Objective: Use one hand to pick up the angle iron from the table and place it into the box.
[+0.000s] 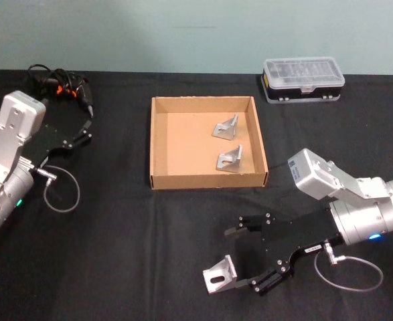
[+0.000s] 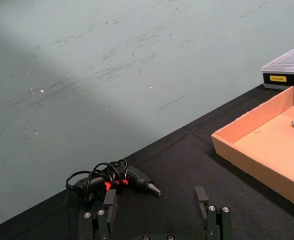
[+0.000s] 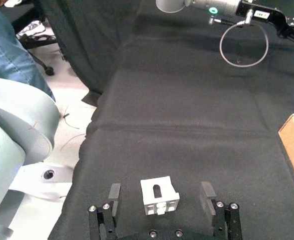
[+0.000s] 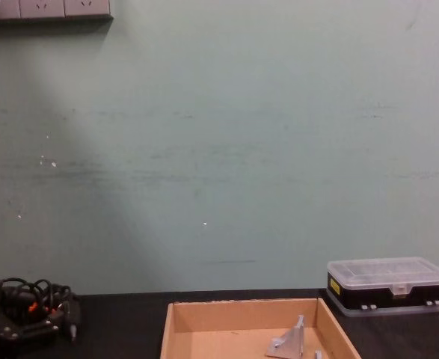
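Note:
A silver angle iron (image 1: 219, 275) lies on the black table (image 1: 116, 254) near the front. My right gripper (image 1: 242, 261) is open just short of it, not touching. The right wrist view shows the angle iron (image 3: 159, 196) beyond the gap between the fingers (image 3: 114, 192). The tan cardboard box (image 1: 183, 144) stands at the table's middle, behind the right gripper. Two more angle irons (image 1: 225, 127) (image 1: 231, 160) lie in its right half. My left gripper (image 1: 84, 127) is open and parked at the far left.
A black case with a clear lid (image 1: 303, 79) stands at the back right. A small power tool with a coiled cable (image 1: 65, 87) lies at the back left, just beyond the left gripper (image 2: 156, 202). The table's edge (image 3: 86, 145) runs close to the right gripper.

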You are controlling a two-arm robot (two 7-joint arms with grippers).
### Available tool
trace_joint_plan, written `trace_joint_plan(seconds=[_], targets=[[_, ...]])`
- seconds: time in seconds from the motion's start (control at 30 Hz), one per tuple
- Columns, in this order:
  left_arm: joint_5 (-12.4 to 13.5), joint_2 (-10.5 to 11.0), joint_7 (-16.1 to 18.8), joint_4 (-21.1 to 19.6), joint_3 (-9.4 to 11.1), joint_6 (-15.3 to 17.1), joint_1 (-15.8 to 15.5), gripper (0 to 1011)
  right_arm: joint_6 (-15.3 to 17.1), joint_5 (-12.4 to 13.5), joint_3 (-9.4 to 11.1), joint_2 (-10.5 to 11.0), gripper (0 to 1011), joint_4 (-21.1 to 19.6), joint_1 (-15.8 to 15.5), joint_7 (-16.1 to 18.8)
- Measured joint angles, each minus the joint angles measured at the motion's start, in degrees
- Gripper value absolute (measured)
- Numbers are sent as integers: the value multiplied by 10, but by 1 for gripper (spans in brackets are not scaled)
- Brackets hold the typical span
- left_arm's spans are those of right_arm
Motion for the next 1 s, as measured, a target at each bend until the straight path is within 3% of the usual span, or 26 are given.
trace_joint_plan(seconds=[1.0], targets=[[0,0,0,0,0,0,0,1000,-4,-10,-33,-22,1002,35,8,-11]])
